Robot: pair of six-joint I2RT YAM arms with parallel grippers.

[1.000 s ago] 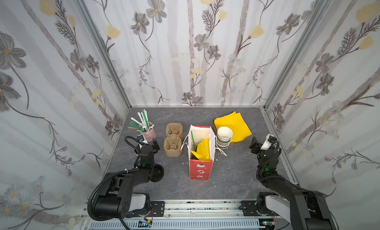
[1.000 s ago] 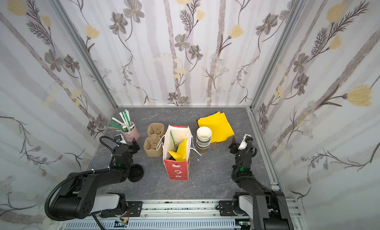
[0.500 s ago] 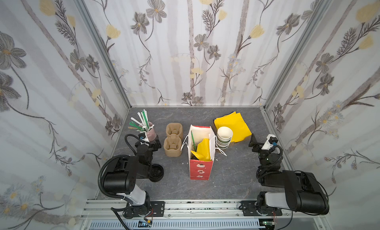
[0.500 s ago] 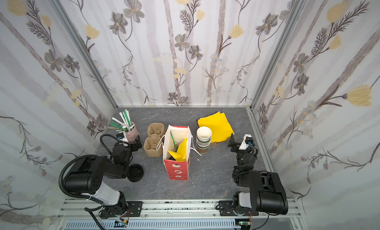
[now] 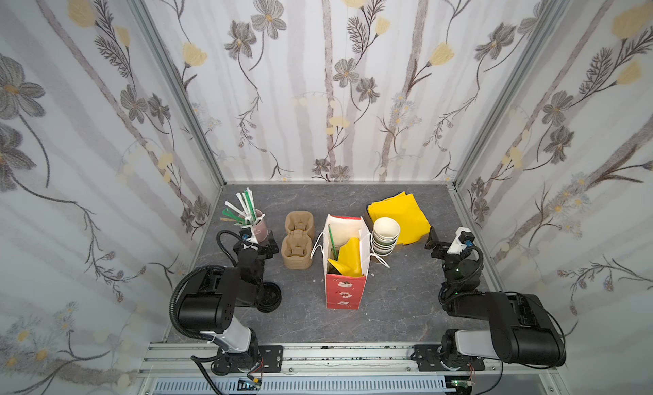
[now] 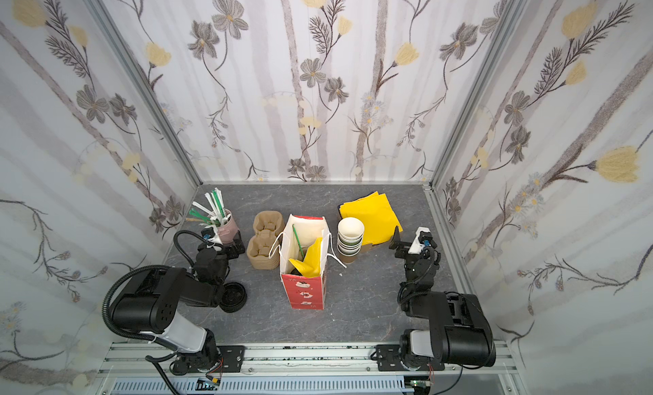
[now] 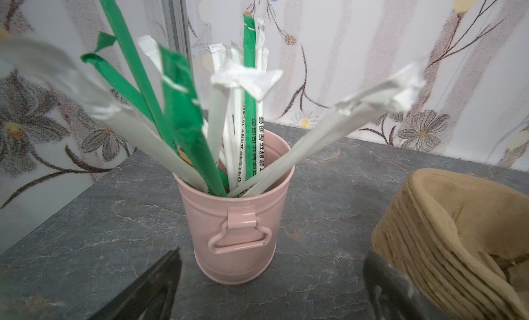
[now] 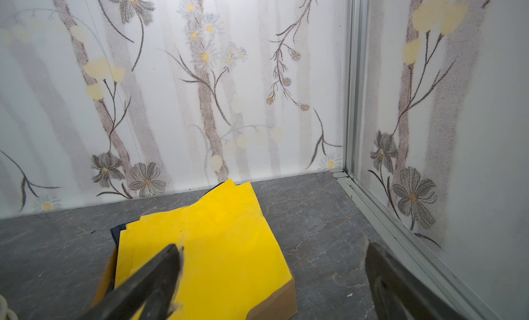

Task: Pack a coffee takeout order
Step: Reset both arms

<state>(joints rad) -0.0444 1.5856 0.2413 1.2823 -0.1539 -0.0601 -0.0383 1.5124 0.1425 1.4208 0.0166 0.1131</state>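
Note:
The red white-lined paper bag (image 5: 343, 290) (image 6: 306, 292) stands open mid-table in both top views. A yellow napkin (image 5: 349, 257) and a thin green straw (image 5: 332, 239) stick up inside it; what lies deeper is hidden. My left gripper (image 5: 254, 244) (image 7: 273, 255) is open and empty, low beside the stack of tan pulp carriers (image 5: 298, 239) (image 7: 446, 235) and facing a pink bucket of straws (image 7: 237, 218). My right gripper (image 5: 446, 246) (image 8: 272, 247) is open and empty by the near edge of the yellow napkin pile (image 5: 399, 213) (image 8: 206, 247).
A stack of white paper cups (image 5: 386, 234) stands right of the bag, its string handles trailing on the table. Black lids (image 5: 269, 296) lie by the left arm. The bucket (image 5: 259, 227) stands near the left wall. The right wall's metal rail (image 8: 400, 235) runs close to my right gripper.
The elbows of both arms have risen, and both grippers have stayed at about the same spots. The bag and the other things on the table have not moved.

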